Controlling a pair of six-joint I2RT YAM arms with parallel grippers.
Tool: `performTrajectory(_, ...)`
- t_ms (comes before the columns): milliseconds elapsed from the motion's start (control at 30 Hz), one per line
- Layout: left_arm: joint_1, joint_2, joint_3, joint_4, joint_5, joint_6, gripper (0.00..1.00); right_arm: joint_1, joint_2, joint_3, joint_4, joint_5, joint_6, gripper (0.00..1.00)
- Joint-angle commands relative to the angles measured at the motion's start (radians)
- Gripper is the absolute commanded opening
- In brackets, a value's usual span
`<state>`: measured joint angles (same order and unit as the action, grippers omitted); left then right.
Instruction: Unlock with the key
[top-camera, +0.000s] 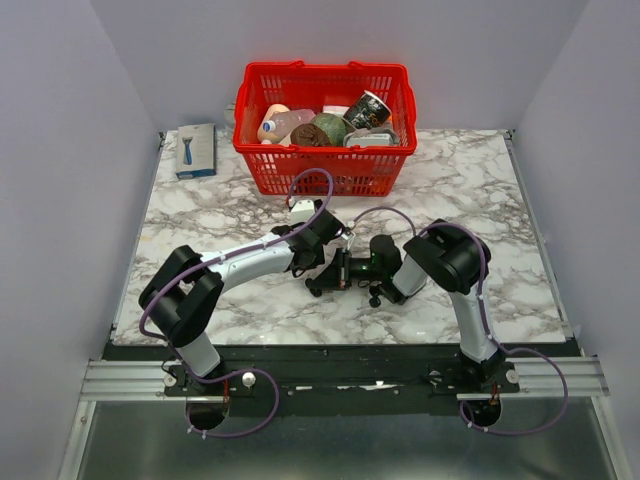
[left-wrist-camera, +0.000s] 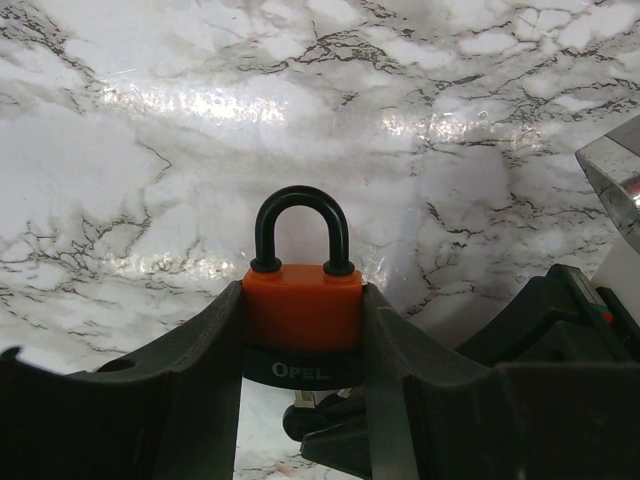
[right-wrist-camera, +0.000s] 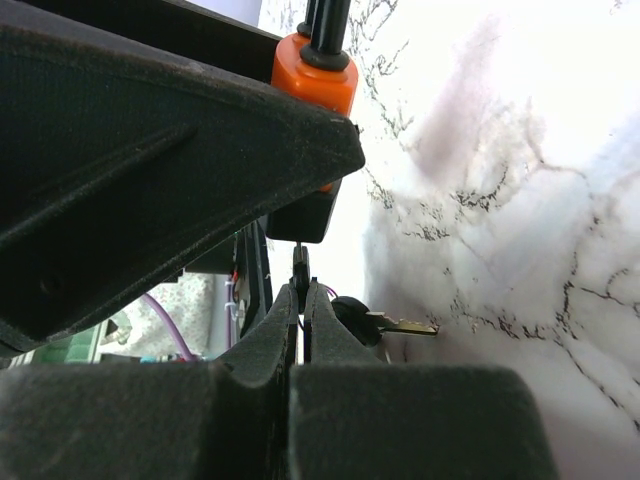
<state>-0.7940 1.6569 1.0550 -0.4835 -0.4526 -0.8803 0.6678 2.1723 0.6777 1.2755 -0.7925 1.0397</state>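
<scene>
- the padlock (left-wrist-camera: 302, 305) is up off the table (top-camera: 480, 180), mid-table and nearer than the red basket (top-camera: 320, 172).
- the left gripper (left-wrist-camera: 303, 300) clamps the orange body from both sides, fingers narrowed onto it, with the shackle (left-wrist-camera: 300, 215) pointing away from the wrist.
- the right gripper (right-wrist-camera: 300, 295) comes in from the right, its fingers pinched almost together on the key (right-wrist-camera: 300, 262).
- the key blade runs up to the lock's dark underside; it looks seated in the keyway, though the slot itself is hidden.
- a spare key (right-wrist-camera: 405, 325) sticks out beside the right fingers, apparently on the same ring.
- done, as i judge it: lock grasped, key grasped and brought to or into the lock.
- left: both shackle legs sit in the body, so it reads as locked; the key needs turning and the shackle must pop free.
</scene>
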Motion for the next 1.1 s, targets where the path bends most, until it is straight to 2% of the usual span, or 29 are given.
performTrajectory(0, -0.017, -0.023, -0.006, -0.017, 0.019, -0.019, 0.0, -0.037, 0.038, -0.041, -0.062, 0.133, -0.041, 0.01)
performTrajectory(733, -0.025, 0.003, 0.023, -0.041, 0.003, -0.057, 0.0, -0.036, -0.005, -0.121, 0.021, 0.214, -0.066, 0.01)
performTrajectory(1067, -0.031, 0.018, 0.033, -0.03, -0.006, -0.075, 0.0, -0.013, -0.032, -0.122, -0.025, 0.266, -0.084, 0.01)
